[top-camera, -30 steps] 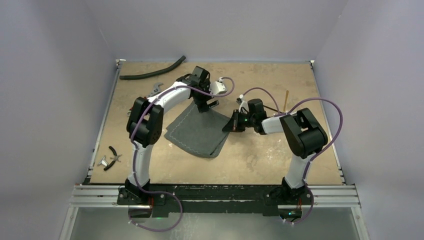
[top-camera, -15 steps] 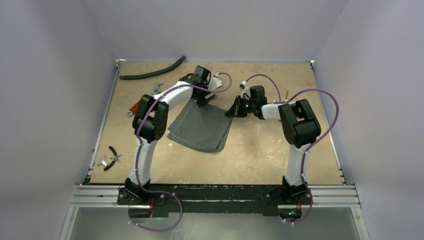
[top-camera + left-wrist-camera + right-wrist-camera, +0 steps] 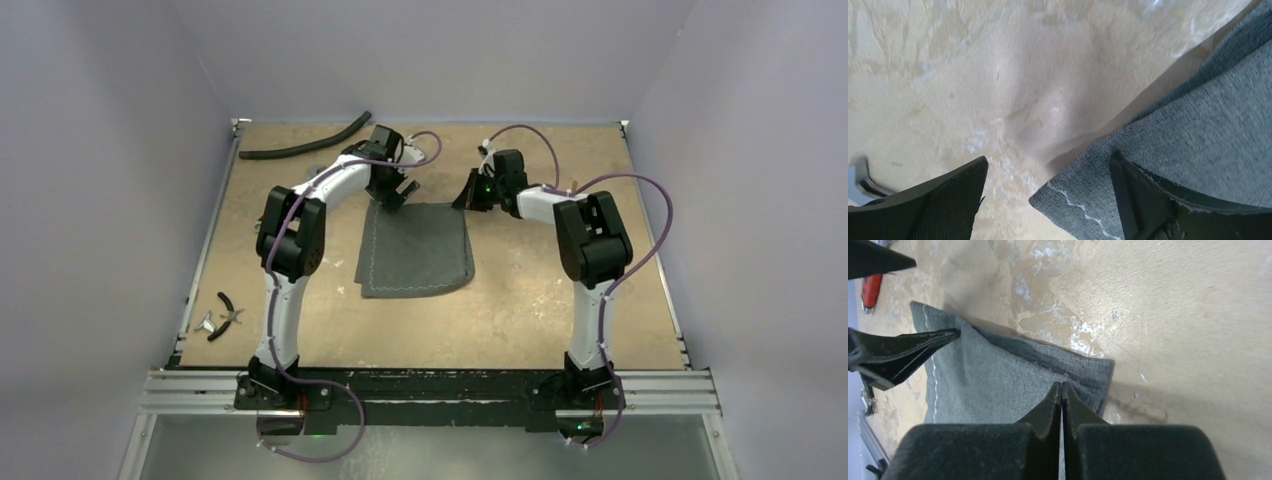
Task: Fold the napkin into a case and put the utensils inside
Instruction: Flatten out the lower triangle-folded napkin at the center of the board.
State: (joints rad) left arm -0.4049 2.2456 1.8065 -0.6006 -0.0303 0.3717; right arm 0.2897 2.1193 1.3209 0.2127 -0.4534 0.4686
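Tan, scuffed board makes the table (image 3: 560, 300), boxed on three sides by pale lilac walls (image 3: 430, 60). Two arms reach to the far half, each with one claw. One grey napkin (image 3: 417, 255) lies flat near the middle (a second layer seems to show along its far edge). One black hose (image 3: 305, 148) lies at the far left corner, one pair of pliers (image 3: 228, 311) sits by the left edge, and one red-handled tool (image 3: 870, 290) peeks in at the edge of the right wrist view. The left claw (image 3: 1048, 159) stands wide open and holds nothing; the napkin's far left corner lies between its fingers. The right claw (image 3: 1062, 385) is closed tight, pinching the napkin's far edge near the right corner.
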